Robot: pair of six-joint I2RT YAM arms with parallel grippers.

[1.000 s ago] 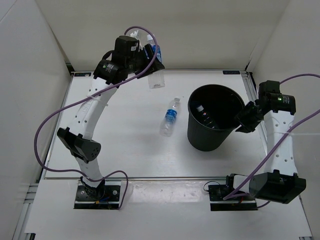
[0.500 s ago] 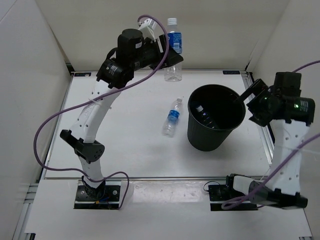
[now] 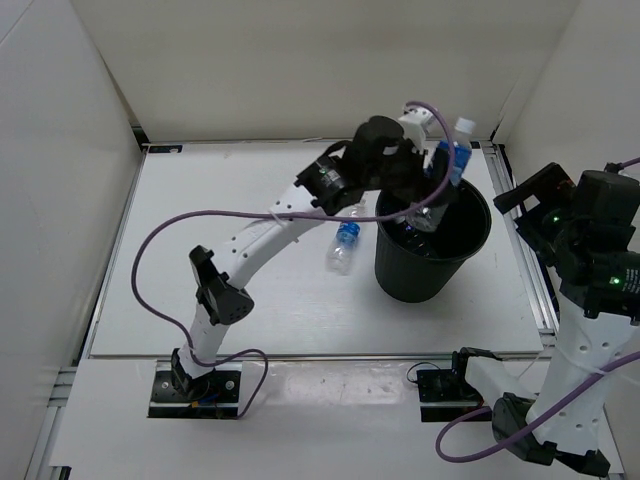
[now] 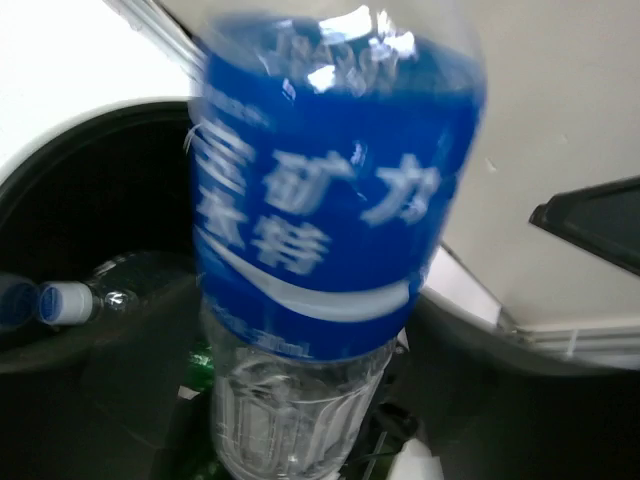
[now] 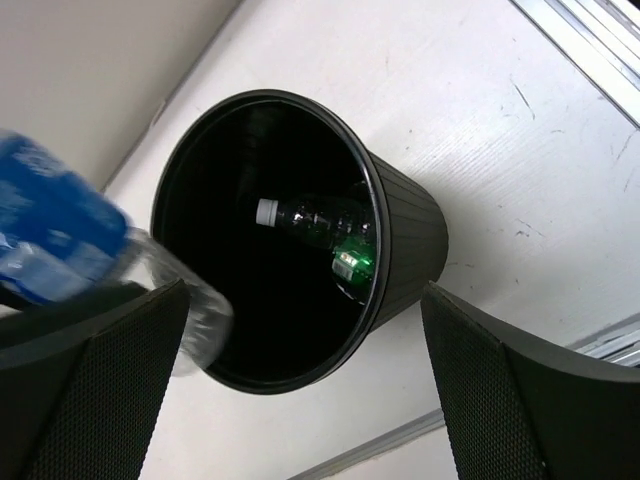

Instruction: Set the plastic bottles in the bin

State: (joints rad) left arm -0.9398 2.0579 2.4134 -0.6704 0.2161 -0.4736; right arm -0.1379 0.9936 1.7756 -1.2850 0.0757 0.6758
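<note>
The black bin (image 3: 420,280) stands right of the table's middle. My left gripper (image 3: 432,170) reaches over its mouth, letting go of a blue-label bottle (image 3: 447,165) that tilts with its white cap up and its clear base over the opening. That bottle (image 4: 320,230) fills the left wrist view between the fingers. Inside the bin (image 5: 410,240) lie a clear bottle (image 5: 310,215) with a white cap and a green bottle (image 5: 355,262). Another blue-label bottle (image 3: 343,245) lies on the table just left of the bin. My right gripper (image 5: 300,400) hangs open and empty to the right of the bin.
The workspace is boxed in by white walls at the back and both sides. A metal rail (image 3: 530,270) runs along the table's right edge, close to the bin. My right arm (image 3: 590,260) rises tall beside that rail.
My left arm has swung from the back left to over the bin, carrying the blue-label bottle. My right gripper has opened wide, and its arm has pulled up and away from the bin.
</note>
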